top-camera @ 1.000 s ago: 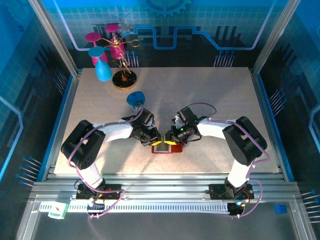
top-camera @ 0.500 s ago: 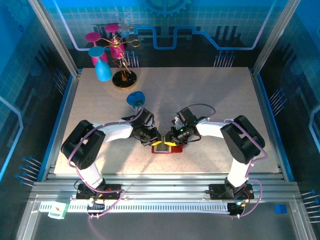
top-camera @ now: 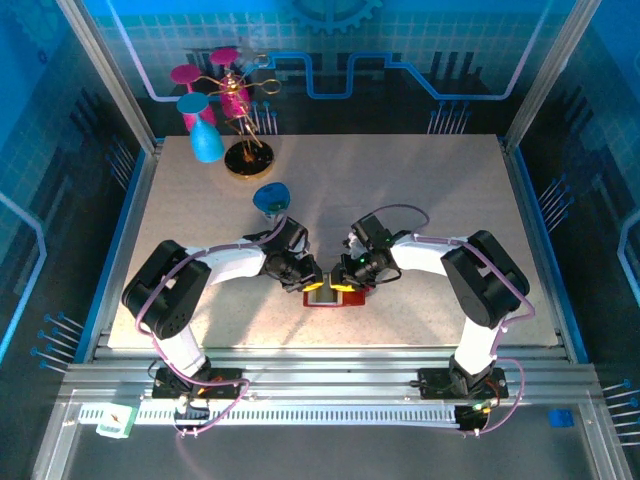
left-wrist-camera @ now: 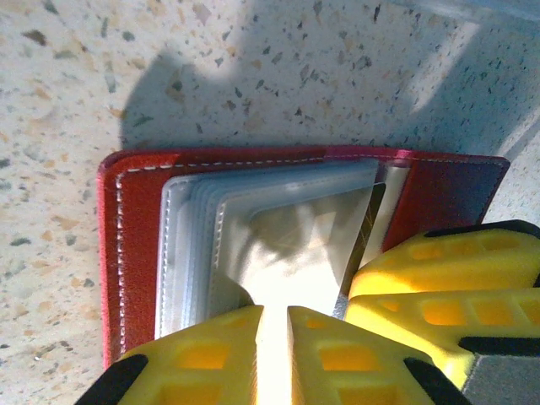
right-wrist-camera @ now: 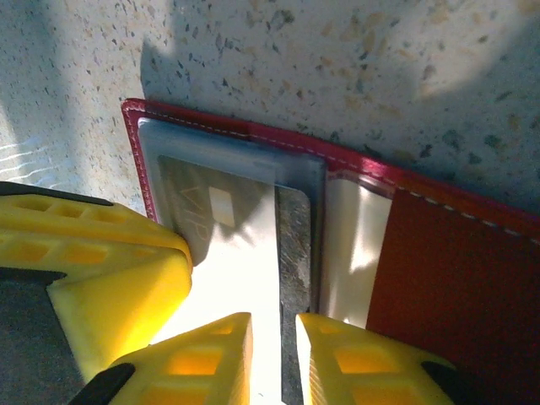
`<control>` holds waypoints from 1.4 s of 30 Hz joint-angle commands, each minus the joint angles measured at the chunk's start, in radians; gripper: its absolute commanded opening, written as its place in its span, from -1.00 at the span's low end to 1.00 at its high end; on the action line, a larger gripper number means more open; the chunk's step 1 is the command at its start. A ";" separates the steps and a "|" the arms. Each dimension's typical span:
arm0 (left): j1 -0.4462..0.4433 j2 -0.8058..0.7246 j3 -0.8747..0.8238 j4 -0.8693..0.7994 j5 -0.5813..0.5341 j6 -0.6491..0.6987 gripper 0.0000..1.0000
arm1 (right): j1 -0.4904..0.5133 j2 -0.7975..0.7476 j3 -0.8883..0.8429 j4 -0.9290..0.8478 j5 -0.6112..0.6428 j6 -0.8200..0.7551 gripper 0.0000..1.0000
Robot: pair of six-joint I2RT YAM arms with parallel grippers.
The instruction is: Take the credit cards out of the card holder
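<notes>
The card holder [top-camera: 336, 297] lies open near the near edge of the worktop [top-camera: 400, 190], its long axis running left to right, directly between your two pincers. A grey credit card [right-wrist-camera: 221, 228] sits in the holder's clear pocket [right-wrist-camera: 245, 160], its long axis pointing straight at your right pincer [right-wrist-camera: 274, 359], the nearer one to it. That pincer's fingers stand almost together, and the card's near end runs into the thin slot between them, but it has not clamped on the card yet. Your left pincer [left-wrist-camera: 274, 342] is also nearly closed, but not yet pinching the card holder by a clear pocket. I judge the pull should follow the card's length, out of the pocket.
</notes>
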 commanded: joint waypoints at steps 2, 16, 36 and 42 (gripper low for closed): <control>-0.008 -0.003 0.011 -0.046 -0.024 0.006 -0.68 | 0.008 -0.016 0.011 -0.078 0.053 -0.019 -0.56; -0.008 -0.039 0.051 -0.104 -0.024 0.033 -0.55 | 0.003 -0.081 0.033 -0.101 0.049 -0.012 -0.55; -0.009 -0.013 0.056 -0.145 -0.024 0.036 -0.86 | -0.048 -0.071 -0.048 0.021 -0.051 -0.015 -0.54; -0.009 0.006 0.072 -0.194 -0.057 0.052 -0.92 | -0.064 -0.066 -0.087 0.055 -0.050 -0.003 -0.55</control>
